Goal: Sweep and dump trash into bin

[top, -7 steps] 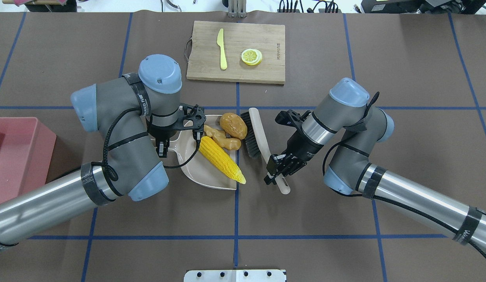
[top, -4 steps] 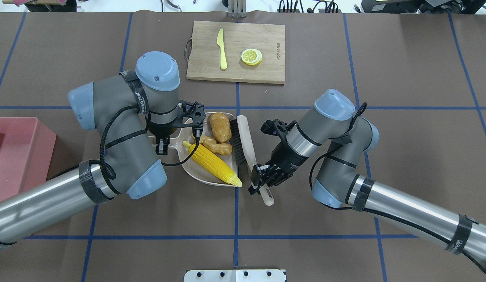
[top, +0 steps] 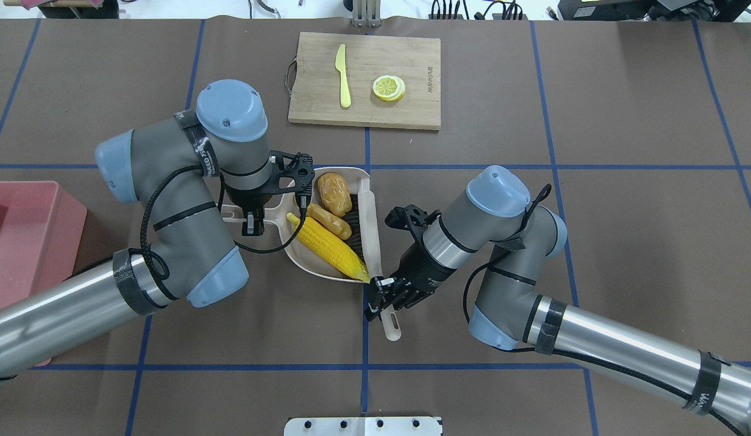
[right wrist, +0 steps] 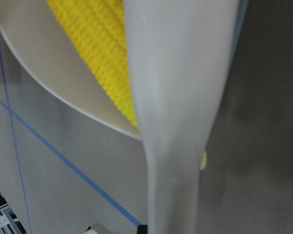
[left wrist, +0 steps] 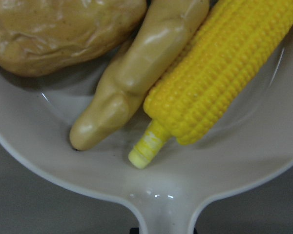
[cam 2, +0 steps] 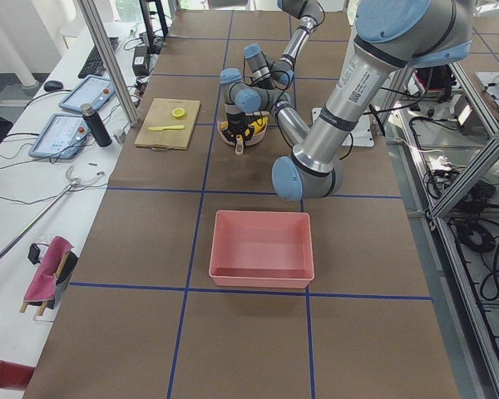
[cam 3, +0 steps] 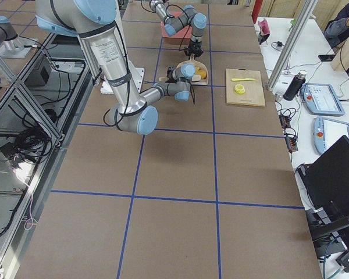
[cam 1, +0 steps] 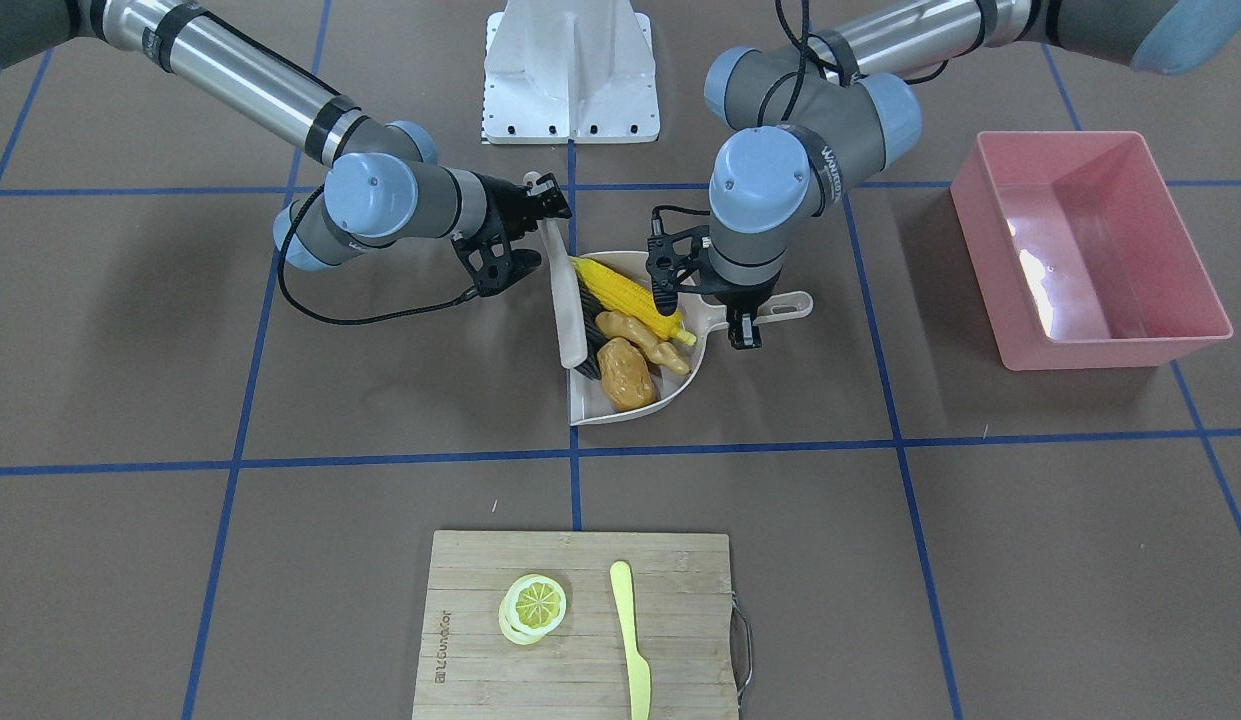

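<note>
The left arm was bent sharply at the elbow with its wrist pointing straight down, and the left hand (top: 253, 212) was clamped on the handle of the beige dustpan (top: 308, 266). The right arm reached in low from the other side. The right hand (top: 387, 297) was closed around the thin handle of the brush (top: 370, 218), whose cream back lay along the pan's open edge with the dark bristles turned toward the food. I counted three pieces of trash, all inside the pan: one corn cob (top: 330, 247), yellow and rowed with kernels; one ginger root (top: 330, 221), tan, knobbly and glossy; and one potato (top: 333, 192), brown and dimpled. One bin (top: 24, 236), pink and rectangular with shiny sloping walls, sat well apart on the brown surface (top: 532, 242), on the left arm's side. Farther off lay one wooden cutting board (top: 411, 60) carrying one pale-yellow knife (top: 343, 75) and a lemon slice (top: 388, 88).
</note>
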`<control>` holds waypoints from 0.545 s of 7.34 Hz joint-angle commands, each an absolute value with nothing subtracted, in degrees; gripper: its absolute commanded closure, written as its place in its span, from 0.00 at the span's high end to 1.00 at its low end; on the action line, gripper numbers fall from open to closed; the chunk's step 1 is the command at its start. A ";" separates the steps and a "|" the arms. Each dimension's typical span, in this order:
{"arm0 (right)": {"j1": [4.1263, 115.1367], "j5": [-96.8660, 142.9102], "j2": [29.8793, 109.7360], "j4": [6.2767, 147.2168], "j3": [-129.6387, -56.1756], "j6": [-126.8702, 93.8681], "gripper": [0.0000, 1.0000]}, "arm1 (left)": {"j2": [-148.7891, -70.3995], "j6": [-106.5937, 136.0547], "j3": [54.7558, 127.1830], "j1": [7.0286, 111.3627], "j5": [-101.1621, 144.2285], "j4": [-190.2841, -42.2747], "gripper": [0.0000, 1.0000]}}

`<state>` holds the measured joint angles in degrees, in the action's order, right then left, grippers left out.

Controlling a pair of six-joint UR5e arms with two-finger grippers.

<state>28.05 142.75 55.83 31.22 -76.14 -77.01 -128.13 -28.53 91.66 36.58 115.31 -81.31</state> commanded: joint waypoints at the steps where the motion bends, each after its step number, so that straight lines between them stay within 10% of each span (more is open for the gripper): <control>1: 27.95 142.56 55.90 31.29 -77.17 -77.61 0.00 | -126.40 -22.45 91.49 36.56 115.31 -88.55 0.00; 4: 30.14 143.00 56.16 38.21 -81.99 -77.43 0.00 | -125.77 -21.02 91.41 36.83 115.58 -93.41 0.00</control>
